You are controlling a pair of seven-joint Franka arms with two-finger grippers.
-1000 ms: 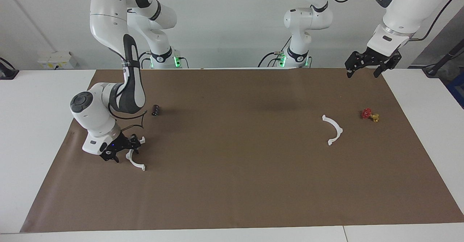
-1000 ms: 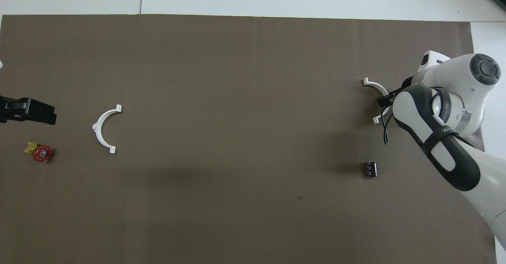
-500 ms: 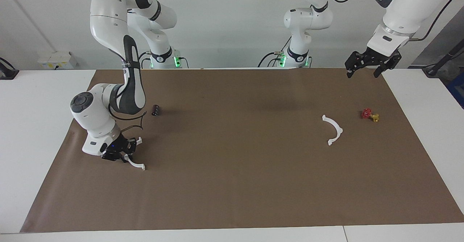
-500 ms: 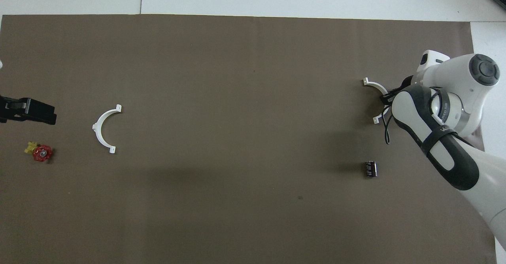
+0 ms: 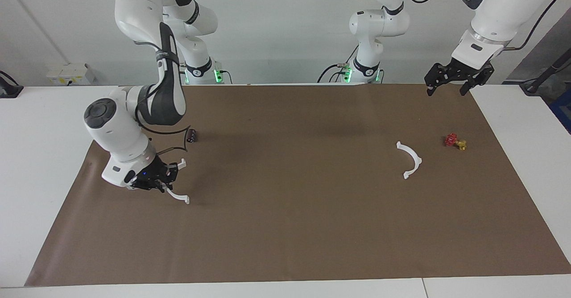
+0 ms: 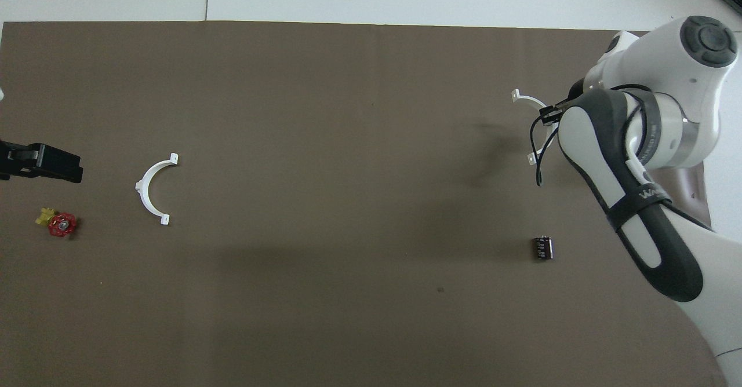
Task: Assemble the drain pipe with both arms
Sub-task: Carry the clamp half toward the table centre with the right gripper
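Brown paper (image 5: 285, 226) is covering the table. Right gripper (image 5: 157, 184) is pinching one white arc (image 5: 177, 195) at nine o'clock. Left gripper (image 5: 450, 83) is hanging with fingers spread, holding nothing, at two o'clock.

— Where's the right arm (image 5: 134, 43) now?
— It comes down from its base and folds at the elbow, with the wrist tilted and the right hand (image 5: 157, 183) low over the brown mat (image 5: 290, 226), at the right arm's end of it. Its fingertips are pinched tight on a white arc (image 5: 177, 194), and the arc looks clear of the mat.
— And the left arm (image 5: 499, 3)?
— It waits. The left hand (image 5: 451, 84) hangs in the air above the mat's corner nearest its own base, pointing down, with its two fingers spread wide and nothing between them.
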